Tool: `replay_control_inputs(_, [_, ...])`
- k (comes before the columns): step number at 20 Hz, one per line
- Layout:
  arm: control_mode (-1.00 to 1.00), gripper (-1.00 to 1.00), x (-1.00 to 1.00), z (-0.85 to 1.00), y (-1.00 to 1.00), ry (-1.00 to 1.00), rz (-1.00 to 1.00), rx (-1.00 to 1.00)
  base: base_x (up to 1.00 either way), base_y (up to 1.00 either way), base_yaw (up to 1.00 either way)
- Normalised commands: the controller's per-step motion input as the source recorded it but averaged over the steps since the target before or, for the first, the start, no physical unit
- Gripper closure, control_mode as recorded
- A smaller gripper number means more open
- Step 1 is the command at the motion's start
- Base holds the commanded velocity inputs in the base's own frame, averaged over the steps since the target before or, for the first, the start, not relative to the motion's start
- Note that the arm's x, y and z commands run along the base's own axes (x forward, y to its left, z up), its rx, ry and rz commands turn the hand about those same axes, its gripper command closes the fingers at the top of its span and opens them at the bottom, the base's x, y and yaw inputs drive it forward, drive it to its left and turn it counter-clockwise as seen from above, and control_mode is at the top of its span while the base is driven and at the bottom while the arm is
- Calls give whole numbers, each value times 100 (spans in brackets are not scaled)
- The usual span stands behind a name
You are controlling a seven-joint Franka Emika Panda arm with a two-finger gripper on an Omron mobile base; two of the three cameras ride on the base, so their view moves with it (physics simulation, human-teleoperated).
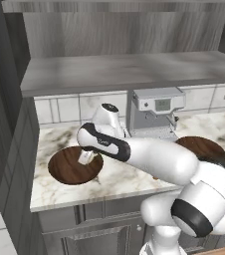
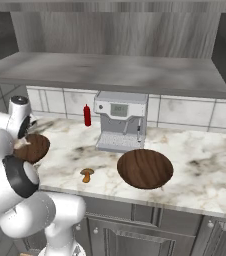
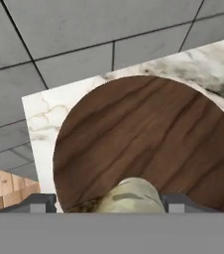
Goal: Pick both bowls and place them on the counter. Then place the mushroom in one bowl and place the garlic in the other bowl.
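One dark wooden bowl (image 1: 64,170) (image 2: 36,146) (image 3: 148,129) rests near the left end of the marble counter (image 1: 59,195) (image 2: 205,170). My gripper (image 1: 86,159) (image 3: 109,203) hangs just over its middle, shut on the pale lumpy garlic (image 3: 131,197), which sits between the two finger tips. The other bowl (image 1: 202,146) (image 2: 145,168) stands on the counter to the right, in front of the coffee machine, with nothing in it. Between the two bowls, near the front edge, the small orange-brown mushroom (image 2: 87,174) lies on the marble.
A grey coffee machine (image 1: 154,112) (image 2: 121,120) stands against the tiled back wall, with a red bottle (image 2: 87,115) to its left. A grey shelf slab (image 1: 124,69) overhangs the counter. The counter's left end meets a tiled side wall.
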Motion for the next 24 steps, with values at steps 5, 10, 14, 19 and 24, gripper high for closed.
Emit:
replay_control_inputs(5, [-100, 100, 2, -35, 4, 6, 0, -11, 0, 0, 0])
replay_control_inputs(10, [-100, 100, 5, -24, 0, 5, 0, -4, 0, 0, 0])
replay_control_inputs(14, [-100, 100, 3, -16, 0, 4, 0, -4, 0, 0, 0])
replay_control_inputs(19, [-100, 100, 4, -15, 2, 2, 0, -1, 0, 0, 0])
replay_control_inputs(24, [-100, 100, 2, -10, 3, 3, 0, 0, 0, 0, 0])
